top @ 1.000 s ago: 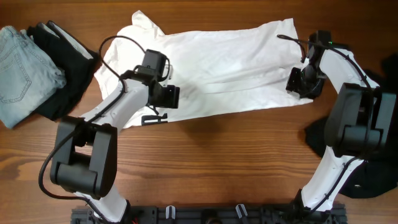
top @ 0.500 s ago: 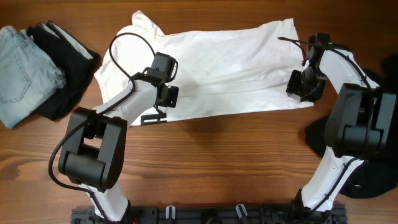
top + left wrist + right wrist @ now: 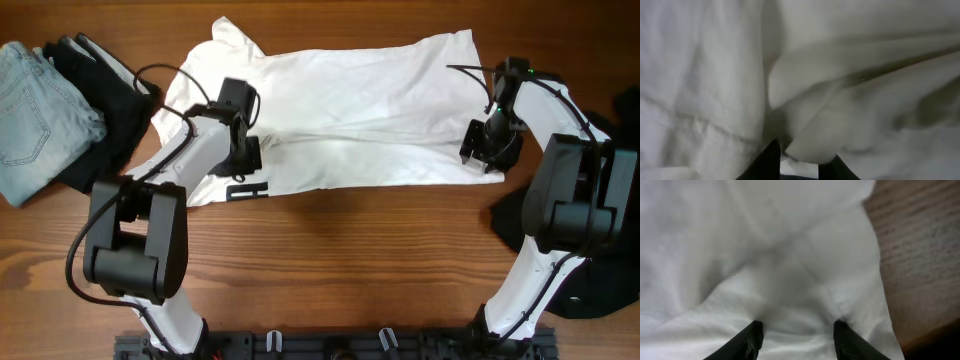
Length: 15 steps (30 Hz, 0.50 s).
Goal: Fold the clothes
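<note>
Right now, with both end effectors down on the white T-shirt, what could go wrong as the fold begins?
1. The left end effector has only a thin ridge of the soft white T-shirt between its fingers, so it may slip out.
2. The right end effector sits open near the shirt's edge, where the brown wooden table shows. Closing may catch only one layer.

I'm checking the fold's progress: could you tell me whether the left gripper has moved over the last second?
Yes. The left gripper has shifted toward the jeans at the table's left edge, remaining over the white T-shirt.
</note>
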Each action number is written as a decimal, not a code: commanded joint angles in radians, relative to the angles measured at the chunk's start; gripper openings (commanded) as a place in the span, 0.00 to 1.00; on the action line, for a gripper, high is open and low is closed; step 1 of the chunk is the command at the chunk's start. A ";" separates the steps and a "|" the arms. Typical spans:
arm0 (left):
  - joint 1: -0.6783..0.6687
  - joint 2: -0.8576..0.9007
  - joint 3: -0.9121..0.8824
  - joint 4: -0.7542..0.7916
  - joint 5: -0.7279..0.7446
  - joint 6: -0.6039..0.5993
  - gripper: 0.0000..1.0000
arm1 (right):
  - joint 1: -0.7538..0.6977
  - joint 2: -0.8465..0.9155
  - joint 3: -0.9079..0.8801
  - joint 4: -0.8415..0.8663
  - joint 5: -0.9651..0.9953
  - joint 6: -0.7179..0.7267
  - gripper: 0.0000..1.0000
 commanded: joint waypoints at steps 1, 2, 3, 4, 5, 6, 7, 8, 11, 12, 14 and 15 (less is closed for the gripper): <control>0.034 0.006 -0.142 0.101 -0.046 -0.094 0.25 | -0.004 0.035 -0.036 -0.068 0.060 0.013 0.51; 0.057 0.006 -0.181 0.122 -0.047 -0.118 0.25 | -0.003 0.035 -0.037 -0.098 0.075 0.013 0.51; 0.074 0.006 -0.200 0.122 -0.047 -0.136 0.25 | -0.004 0.035 -0.037 -0.117 0.088 0.014 0.51; 0.097 0.006 -0.216 0.104 -0.047 -0.155 0.25 | -0.004 0.035 -0.037 -0.140 0.112 0.024 0.51; 0.111 0.006 -0.222 0.084 -0.046 -0.161 0.25 | -0.005 0.035 -0.037 -0.153 0.132 0.040 0.51; 0.121 0.006 -0.222 0.061 -0.046 -0.161 0.25 | -0.005 0.035 -0.037 -0.166 0.133 0.042 0.51; 0.126 0.006 -0.222 0.044 -0.046 -0.161 0.25 | -0.005 0.035 -0.037 -0.179 0.132 0.046 0.51; 0.126 0.005 -0.222 0.027 -0.047 -0.161 0.24 | -0.005 0.035 -0.037 -0.190 0.132 0.047 0.51; 0.124 -0.003 -0.222 -0.024 -0.047 -0.162 0.21 | -0.005 0.035 -0.037 -0.204 0.130 0.047 0.51; 0.124 -0.015 -0.222 -0.044 -0.046 -0.162 0.20 | -0.005 0.034 -0.037 -0.205 0.128 0.047 0.51; 0.124 -0.055 -0.222 -0.091 -0.046 -0.181 0.18 | -0.005 0.034 -0.037 -0.196 0.121 0.045 0.51; 0.124 -0.082 -0.222 -0.101 -0.046 -0.183 0.19 | -0.005 0.032 -0.036 -0.177 0.120 0.035 0.52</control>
